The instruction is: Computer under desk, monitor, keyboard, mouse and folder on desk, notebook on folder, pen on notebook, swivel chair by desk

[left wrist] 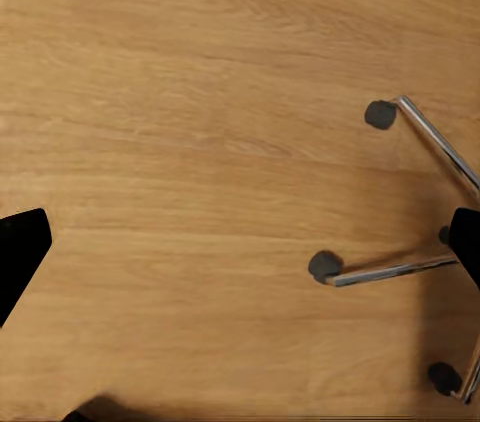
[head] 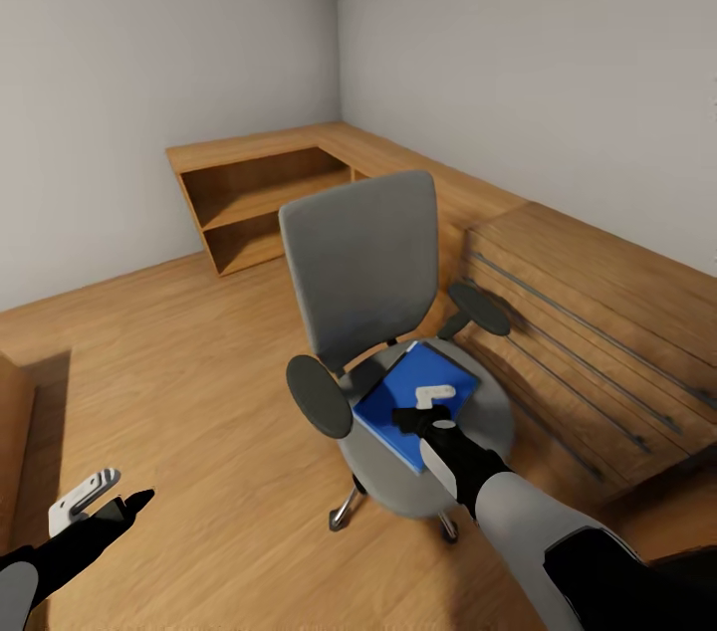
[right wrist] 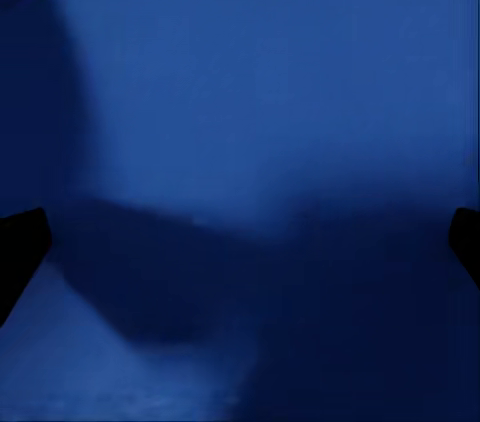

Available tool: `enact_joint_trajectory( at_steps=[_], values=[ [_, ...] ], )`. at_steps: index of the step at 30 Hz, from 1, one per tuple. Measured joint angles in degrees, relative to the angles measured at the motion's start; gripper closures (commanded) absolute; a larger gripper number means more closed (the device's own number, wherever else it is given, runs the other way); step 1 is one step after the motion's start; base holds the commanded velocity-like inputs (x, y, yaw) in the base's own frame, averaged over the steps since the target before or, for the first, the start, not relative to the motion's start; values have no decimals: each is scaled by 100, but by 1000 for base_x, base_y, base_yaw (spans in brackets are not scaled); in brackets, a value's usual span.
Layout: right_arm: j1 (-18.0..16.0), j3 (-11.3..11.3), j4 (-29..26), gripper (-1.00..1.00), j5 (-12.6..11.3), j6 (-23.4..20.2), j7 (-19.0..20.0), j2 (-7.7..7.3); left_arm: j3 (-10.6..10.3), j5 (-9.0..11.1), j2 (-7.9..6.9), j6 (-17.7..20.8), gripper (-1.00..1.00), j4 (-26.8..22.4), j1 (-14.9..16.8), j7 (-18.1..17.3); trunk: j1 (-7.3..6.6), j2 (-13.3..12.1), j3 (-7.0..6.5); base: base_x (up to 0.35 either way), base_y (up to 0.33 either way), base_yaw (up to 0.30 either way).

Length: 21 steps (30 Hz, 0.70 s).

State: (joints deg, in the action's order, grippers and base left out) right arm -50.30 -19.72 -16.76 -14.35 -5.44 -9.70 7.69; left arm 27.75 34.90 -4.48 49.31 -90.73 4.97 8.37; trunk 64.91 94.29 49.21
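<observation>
**Folder on chair seat: handling assessment**

Wood-plank flooring point(head: 189, 392) and plain grey walls under a sloped ceiling frame the scene; a low light-wood shelf unit point(head: 261, 198) runs along the far wall. Standing mid-floor is the grey-upholstered swivel chair point(head: 363, 263) with black padded armrests and chrome base. A flat, bright-blue rectangular folder point(head: 393, 402) lies on its seat, one corner toward the backrest.

The right gripper point(head: 430, 404) hangs directly over the folder, close; the right wrist view shows its dark fingertips spread wide, nothing between them. The left gripper point(head: 105, 502) idles above bare floor, also spread and empty.

Judgement: the folder looks thin, light, smooth-faced and likely flexible. Lying flush on soft upholstery, it offers no grip from above. An overhanging edge or corner near the seat's front appears the better hold; a slick cover may slip.
</observation>
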Motion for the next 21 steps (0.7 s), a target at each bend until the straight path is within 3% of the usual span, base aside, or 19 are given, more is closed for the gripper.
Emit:
enact_joint_trajectory(
  at_steps=[5,21],
  values=[
    [2,6,-17,-100,-20,5,-1,0,-2,7,0,0,-100,5,0,0,-2,0,0,-71,0,0],
    [20,30,-347,-100,-36,11,-26,-20,-8,9,0,-5,-100,8,0,8,-353,-640,-286,-3,0,0]
  ],
)
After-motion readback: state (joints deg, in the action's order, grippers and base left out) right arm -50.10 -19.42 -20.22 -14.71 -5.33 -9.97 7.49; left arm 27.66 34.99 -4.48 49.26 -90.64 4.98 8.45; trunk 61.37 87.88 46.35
